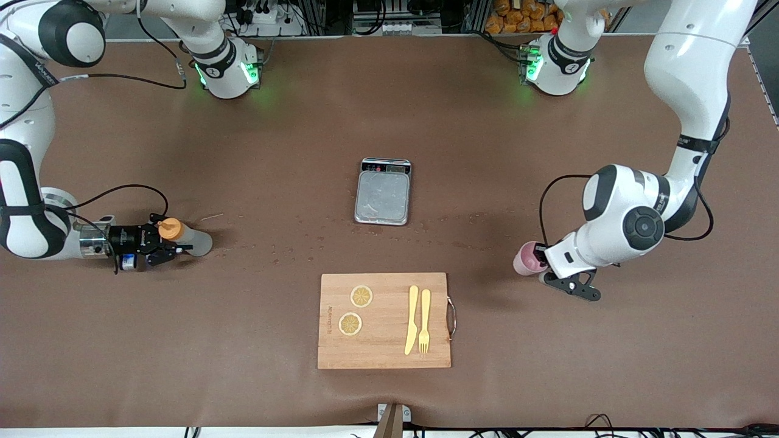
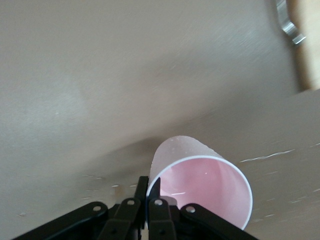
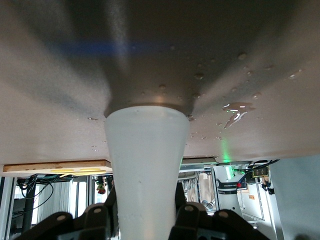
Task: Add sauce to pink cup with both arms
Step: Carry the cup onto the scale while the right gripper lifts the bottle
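Note:
The pink cup (image 1: 523,259) is at the left arm's end of the table, level with the board's far edge. My left gripper (image 1: 539,258) is shut on its rim, one finger inside and one outside. In the left wrist view the cup (image 2: 200,175) leans with its mouth toward the gripper (image 2: 148,187). The sauce bottle (image 1: 185,238), whitish with an orange cap, is at the right arm's end. My right gripper (image 1: 172,246) is closing on its body. In the right wrist view the bottle (image 3: 145,150) sits between the fingers (image 3: 100,215), its base at the table.
A wooden cutting board (image 1: 383,356) lies near the front camera, with two lemon slices (image 1: 361,296), a yellow knife (image 1: 412,319) and a yellow fork (image 1: 424,321). A small metal scale (image 1: 383,191) sits mid-table. Water drops dot the table between them.

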### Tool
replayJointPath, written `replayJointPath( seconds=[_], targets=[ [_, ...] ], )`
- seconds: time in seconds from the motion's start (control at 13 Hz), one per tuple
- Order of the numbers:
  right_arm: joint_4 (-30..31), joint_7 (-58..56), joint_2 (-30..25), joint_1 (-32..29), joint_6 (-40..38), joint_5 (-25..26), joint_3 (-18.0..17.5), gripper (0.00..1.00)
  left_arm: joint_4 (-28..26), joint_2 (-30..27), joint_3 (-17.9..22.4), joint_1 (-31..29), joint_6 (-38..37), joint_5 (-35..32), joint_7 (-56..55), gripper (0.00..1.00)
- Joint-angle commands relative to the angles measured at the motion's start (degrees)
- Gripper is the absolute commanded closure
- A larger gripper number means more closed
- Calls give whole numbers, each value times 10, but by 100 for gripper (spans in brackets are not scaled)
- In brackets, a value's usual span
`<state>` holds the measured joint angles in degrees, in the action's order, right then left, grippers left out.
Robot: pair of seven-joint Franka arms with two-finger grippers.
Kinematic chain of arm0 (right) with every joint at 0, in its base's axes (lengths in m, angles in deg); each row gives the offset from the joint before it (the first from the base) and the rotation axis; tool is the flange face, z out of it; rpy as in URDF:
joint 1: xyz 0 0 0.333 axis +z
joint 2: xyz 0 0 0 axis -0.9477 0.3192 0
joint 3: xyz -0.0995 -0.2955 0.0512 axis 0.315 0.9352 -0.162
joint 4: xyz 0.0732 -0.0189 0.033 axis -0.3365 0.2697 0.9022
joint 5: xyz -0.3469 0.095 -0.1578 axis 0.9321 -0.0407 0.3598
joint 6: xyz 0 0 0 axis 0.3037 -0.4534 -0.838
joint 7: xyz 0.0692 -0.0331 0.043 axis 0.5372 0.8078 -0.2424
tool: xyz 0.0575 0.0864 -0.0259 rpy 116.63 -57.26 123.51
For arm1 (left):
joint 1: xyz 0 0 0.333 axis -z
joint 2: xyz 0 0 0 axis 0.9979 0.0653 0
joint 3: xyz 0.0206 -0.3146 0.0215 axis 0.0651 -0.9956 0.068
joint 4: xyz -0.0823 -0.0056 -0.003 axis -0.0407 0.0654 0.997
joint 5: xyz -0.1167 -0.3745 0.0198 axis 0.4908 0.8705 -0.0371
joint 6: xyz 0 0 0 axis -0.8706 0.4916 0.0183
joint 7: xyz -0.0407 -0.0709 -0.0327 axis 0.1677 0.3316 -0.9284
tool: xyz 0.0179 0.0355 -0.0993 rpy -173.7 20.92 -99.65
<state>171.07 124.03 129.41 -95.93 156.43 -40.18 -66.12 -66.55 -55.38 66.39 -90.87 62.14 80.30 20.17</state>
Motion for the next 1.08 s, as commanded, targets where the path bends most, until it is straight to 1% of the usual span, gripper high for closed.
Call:
replayJointPath(
  seconds=[0.0, 0.23, 0.38, 0.54, 0.77, 0.92, 1.0],
  targets=[
    [-15, 5, 1, -3, -23, -10, -2, 75, -7, -22, -42, 3, -6, -8, -88, 100],
    [-39, 38, 0, 0, -45, -10, -2, 75, 1, -22, -94, 17, -7, -8, -203, 100],
    [-46, 51, -12, 9, -44, -7, -2, 75, 13, -15, -97, 68, -7, -8, -290, 100],
    [-58, 86, -31, 27, -44, 1, 0, 75, 42, 2, -97, 117, -7, -7, -363, 100],
    [-63, 130, -74, 61, -37, 51, 1, 75, 62, 20, -97, 187, -4, -7, -441, 100],
    [-63, 150, -94, 76, -34, 69, 3, 75, 71, 40, -96, 219, -1, -8, -471, 100],
    [-65, 159, -102, 81, -28, 81, 2, 75, 85, 52, -94, 233, 1, -9, -479, 100]
  ],
)
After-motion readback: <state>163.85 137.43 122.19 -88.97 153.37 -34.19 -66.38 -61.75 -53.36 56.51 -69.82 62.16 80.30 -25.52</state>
